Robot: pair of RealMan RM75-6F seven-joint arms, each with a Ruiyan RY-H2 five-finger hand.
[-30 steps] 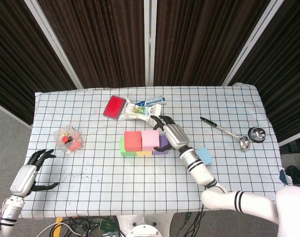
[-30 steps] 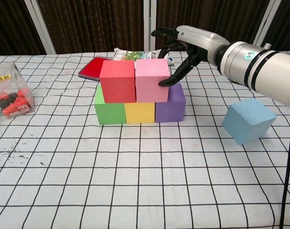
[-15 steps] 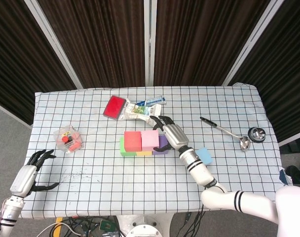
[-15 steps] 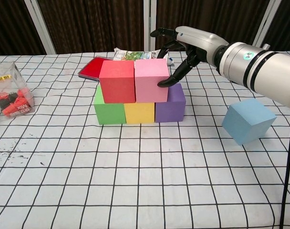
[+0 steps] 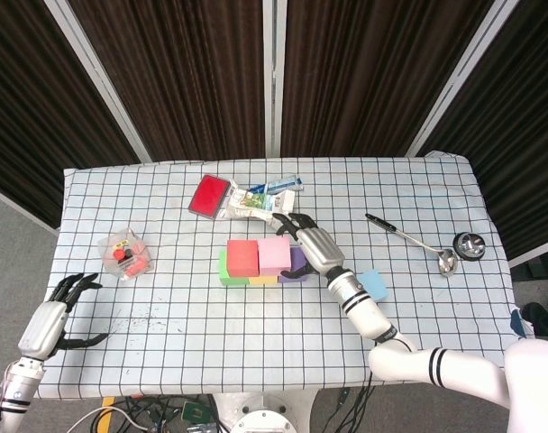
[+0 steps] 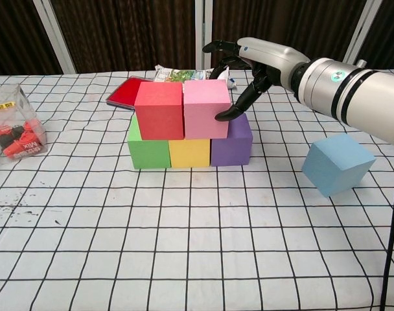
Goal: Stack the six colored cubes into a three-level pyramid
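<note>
Your right robot hand (image 6: 239, 78), fingers spread, touches the pink cube (image 6: 205, 109) mid-frame; your left robot hand (image 5: 53, 316) lies spread at lower left.

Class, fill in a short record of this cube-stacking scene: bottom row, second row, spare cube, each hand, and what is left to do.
Bottom row: green cube, yellow cube, purple cube, side by side.
Second row: red cube, pink cube, resting on the bottom row.
Spare cube: blue cube, tilted, alone on the table, to the right of the stack.
Right hand: a fingertip touches the pink cube's right side, holds nothing.
Left hand: at the table's near left edge, fingers apart, empty.
Left to do: top level not yet placed.
</note>
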